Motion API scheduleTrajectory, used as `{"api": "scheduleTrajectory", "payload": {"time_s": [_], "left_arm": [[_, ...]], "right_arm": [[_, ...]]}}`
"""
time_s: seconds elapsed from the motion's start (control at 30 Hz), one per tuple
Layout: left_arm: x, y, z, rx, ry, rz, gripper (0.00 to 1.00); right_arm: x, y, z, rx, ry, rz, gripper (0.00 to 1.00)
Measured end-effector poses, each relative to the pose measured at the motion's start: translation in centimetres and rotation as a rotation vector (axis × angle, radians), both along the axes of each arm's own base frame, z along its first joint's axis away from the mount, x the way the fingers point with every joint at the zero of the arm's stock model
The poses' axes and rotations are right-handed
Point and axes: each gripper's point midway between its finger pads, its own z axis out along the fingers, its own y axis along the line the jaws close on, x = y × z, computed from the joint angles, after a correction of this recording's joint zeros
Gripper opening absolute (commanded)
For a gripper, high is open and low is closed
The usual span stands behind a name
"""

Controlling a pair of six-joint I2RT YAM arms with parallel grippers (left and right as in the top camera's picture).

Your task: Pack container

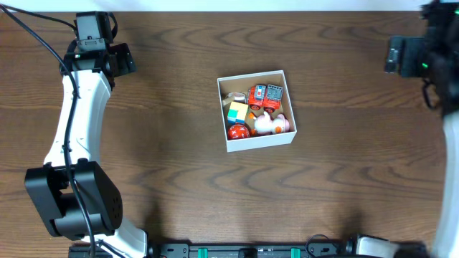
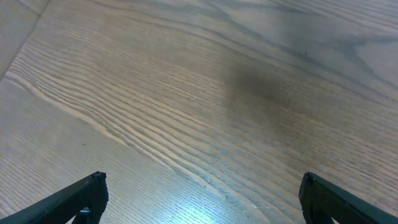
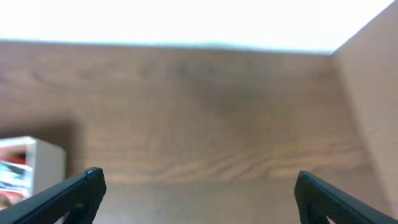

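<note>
- Hovering over bare table (image 1: pixel 172 143), left gripper (image 2: pixel 203 183) is spread wide and holds nothing, at 10 o'clock from the container (image 1: pixel 259 141).
- Right gripper (image 3: pixel 199 176) is also released and empty, at 2 o'clock, well apart.
- Container sits mid-table with red truck (image 1: pixel 265 97), pink plush (image 1: pixel 272 124), red ball (image 1: pixel 238 131) and coloured cube (image 1: pixel 237 112) inside.
- No loose toys are visible outside, so packing looks done.

A: What carries everything here?

B: A dark brown wooden table (image 1: pixel 179 86). Its wavy grain runs from left to right.

A: And what rests directly on it?

B: The container (image 1: pixel 261 140), a square box with thin white walls. It sits about mid-table, turned slightly askew to the far edge and well apart from the left and right sides.
</note>
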Motion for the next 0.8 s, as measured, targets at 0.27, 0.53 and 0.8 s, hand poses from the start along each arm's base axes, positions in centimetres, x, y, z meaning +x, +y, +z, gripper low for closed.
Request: {"api": "scheduleTrajectory", "payload": {"time_s": [0.27, 0.53, 0.8], "left_arm": [[0.0, 0.0, 0.0, 0.000, -0.001, 0.000, 0.98], [0.0, 0.0, 0.0, 0.000, 0.000, 0.000, 0.98], [0.0, 0.0, 0.0, 0.000, 0.000, 0.000, 0.98]], "right_arm": [[-9.6, 2.2, 7.8, -0.013, -0.275, 0.011, 0.99], [-16.2, 4.3, 3.8, -0.007, -0.450, 0.050, 0.99], [-15.9, 4.7, -4.7, -0.012, -0.549, 0.073, 0.99]]}}
